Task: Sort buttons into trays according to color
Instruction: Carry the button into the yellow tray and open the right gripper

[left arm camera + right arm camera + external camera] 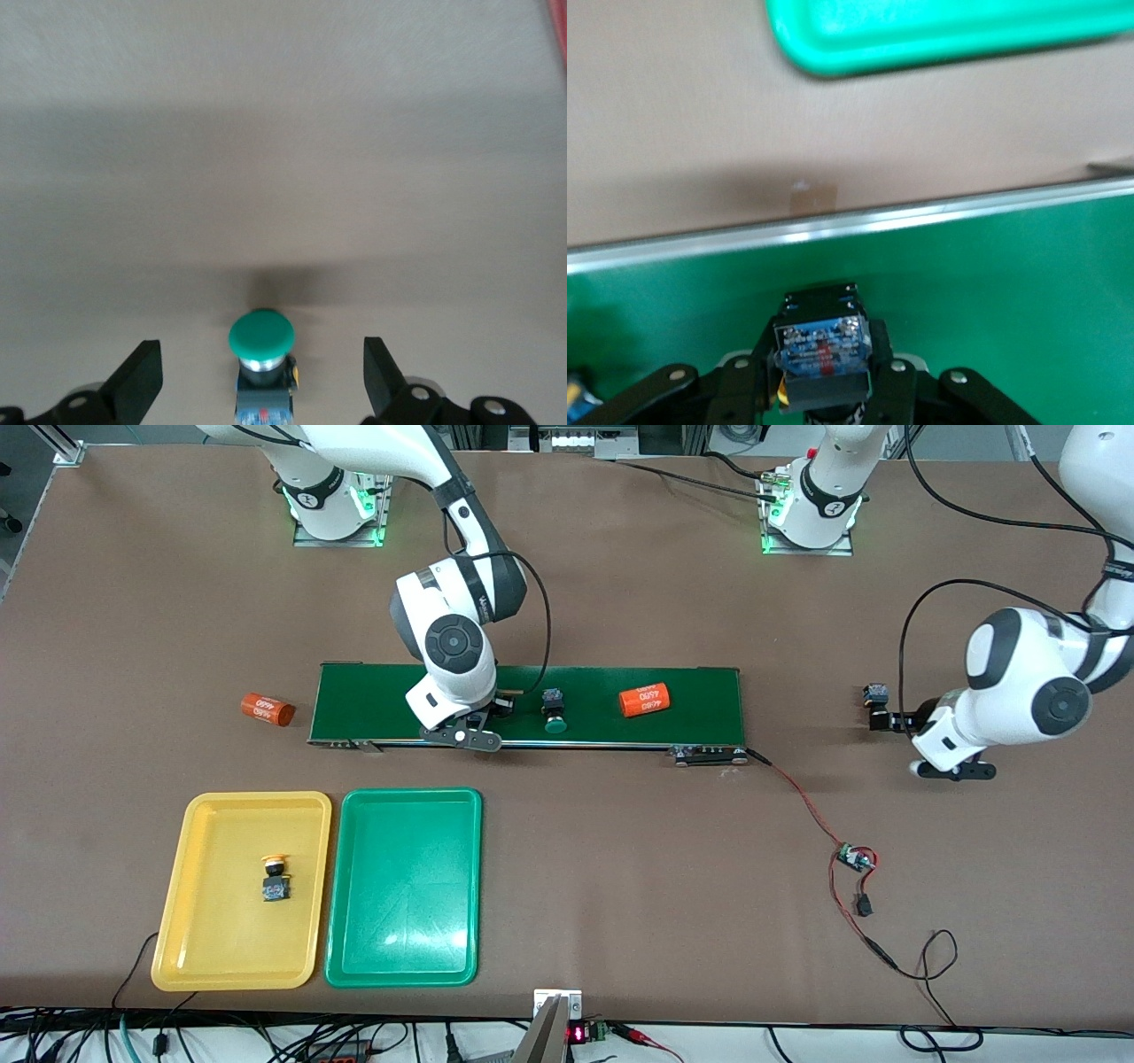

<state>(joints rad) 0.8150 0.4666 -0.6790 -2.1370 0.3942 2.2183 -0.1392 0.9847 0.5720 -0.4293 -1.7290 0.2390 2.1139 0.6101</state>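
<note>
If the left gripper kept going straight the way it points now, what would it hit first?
Probably the green-capped button, standing between the open left gripper fingers; under it lies the bare table.

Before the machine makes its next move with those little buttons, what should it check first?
1. Right pincer shut on a button over the belt: ok.
2. Held button's cap colour: cannot tell.
3. Yellow tray holds only a yellow-capped button: ok.
4. Green tray has room: ok.
5. Left pincer open around green button, not gripping: ok.
</note>
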